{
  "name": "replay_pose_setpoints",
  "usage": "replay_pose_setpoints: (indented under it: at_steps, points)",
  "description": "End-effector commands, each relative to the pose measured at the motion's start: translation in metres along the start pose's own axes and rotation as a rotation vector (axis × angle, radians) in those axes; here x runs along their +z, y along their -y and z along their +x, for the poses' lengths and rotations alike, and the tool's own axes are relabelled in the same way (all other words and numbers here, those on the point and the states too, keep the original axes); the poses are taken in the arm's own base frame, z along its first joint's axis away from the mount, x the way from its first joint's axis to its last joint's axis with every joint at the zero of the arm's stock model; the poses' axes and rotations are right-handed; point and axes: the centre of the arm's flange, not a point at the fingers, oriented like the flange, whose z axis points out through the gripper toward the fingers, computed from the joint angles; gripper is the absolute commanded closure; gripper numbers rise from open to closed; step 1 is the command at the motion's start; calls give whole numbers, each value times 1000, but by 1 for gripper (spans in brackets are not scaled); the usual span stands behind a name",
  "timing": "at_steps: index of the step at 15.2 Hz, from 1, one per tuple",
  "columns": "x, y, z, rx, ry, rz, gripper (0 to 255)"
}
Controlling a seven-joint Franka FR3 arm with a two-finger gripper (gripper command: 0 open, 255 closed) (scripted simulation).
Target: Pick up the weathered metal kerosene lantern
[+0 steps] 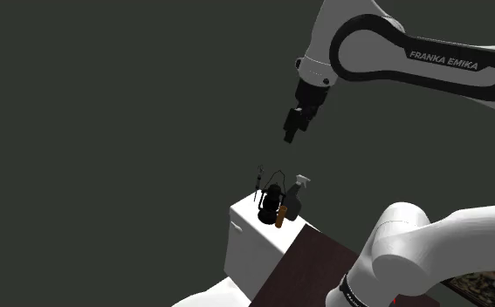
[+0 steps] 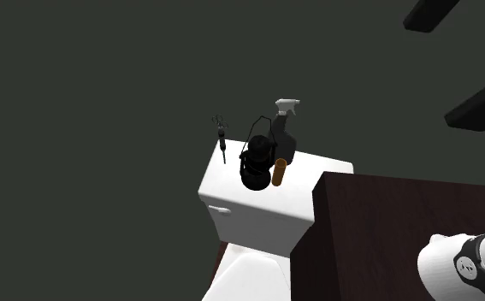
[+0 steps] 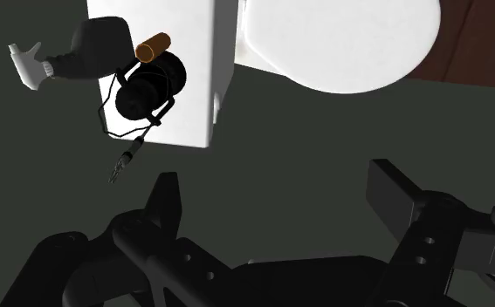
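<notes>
End effector high up, lantern not yet picked up.

The end effector (image 1: pixel 289 134) hangs with its fingers apart and empty, well above the black lantern (image 1: pixel 270 206). The lantern stands on the lid of the white toilet tank (image 2: pixel 262 218), just beside a brown cylinder (image 2: pixel 277 172) and a dark spray bottle (image 2: pixel 283 138). Descent, grasp and lift all remain. What the bottle holds can't be told.
</notes>
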Motion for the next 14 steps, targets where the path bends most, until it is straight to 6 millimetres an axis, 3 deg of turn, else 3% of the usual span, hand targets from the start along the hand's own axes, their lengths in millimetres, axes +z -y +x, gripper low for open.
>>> replay_pose_setpoints:
  at_steps: [1,14]
  points:
    - [0,0,0,0,0,0,0]
    - [149,-79,54,-229,93,27,0]
